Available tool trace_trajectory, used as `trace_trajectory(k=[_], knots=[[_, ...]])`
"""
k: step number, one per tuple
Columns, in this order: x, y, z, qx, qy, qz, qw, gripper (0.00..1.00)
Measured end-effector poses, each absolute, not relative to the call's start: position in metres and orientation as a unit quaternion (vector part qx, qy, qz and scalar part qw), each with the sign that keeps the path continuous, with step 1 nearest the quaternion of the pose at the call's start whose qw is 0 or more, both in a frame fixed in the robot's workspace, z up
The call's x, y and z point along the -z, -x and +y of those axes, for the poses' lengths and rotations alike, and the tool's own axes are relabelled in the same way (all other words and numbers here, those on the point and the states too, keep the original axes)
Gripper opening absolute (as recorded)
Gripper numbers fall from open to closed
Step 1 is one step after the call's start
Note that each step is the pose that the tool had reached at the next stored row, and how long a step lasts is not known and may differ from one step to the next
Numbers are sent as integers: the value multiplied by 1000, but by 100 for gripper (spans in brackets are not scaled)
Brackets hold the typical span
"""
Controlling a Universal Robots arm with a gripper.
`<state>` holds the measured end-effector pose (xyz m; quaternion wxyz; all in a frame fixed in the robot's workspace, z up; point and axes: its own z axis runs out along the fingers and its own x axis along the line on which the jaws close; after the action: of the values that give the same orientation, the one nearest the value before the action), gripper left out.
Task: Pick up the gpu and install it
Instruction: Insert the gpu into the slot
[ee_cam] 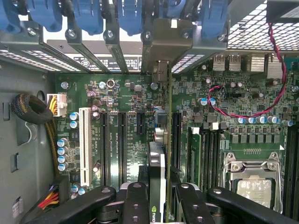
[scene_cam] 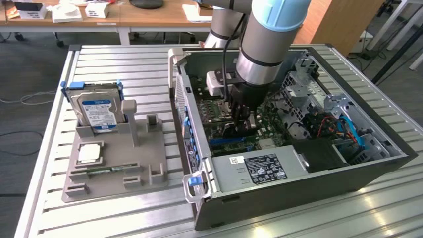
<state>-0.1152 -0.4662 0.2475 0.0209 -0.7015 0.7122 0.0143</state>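
The gpu [ee_cam: 156, 161] stands edge-on over the green motherboard [ee_cam: 117, 98] inside the open computer case [scene_cam: 390, 158]. Its metal bracket [ee_cam: 161, 44] reaches the row of rear slot openings with blue clips. My gripper [ee_cam: 161, 203] is shut on the gpu, with a black finger [ee_cam: 135, 200] on each side of the card. In the exterior view the gripper [scene_cam: 241, 119] reaches down into the middle of the case, with the dark card [scene_cam: 230, 131] below it among the expansion slots. I cannot tell whether the card is seated in a slot.
A grey parts holder [scene_cam: 116, 163] on the exterior view's left carries a silver hard drive [scene_cam: 98, 113], a processor chip [scene_cam: 89, 153] and a green memory stick [scene_cam: 106, 170]. The power supply [scene_cam: 264, 168] fills the case's near corner. The processor socket [ee_cam: 252, 182] and a red-black wire [ee_cam: 252, 114] lie beside the card.
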Motion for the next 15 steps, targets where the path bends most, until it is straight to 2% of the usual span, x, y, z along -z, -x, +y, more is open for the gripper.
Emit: trace_trajectory(k=[15], knots=[[-249, 115, -467, -14, 700, 714, 21, 27]])
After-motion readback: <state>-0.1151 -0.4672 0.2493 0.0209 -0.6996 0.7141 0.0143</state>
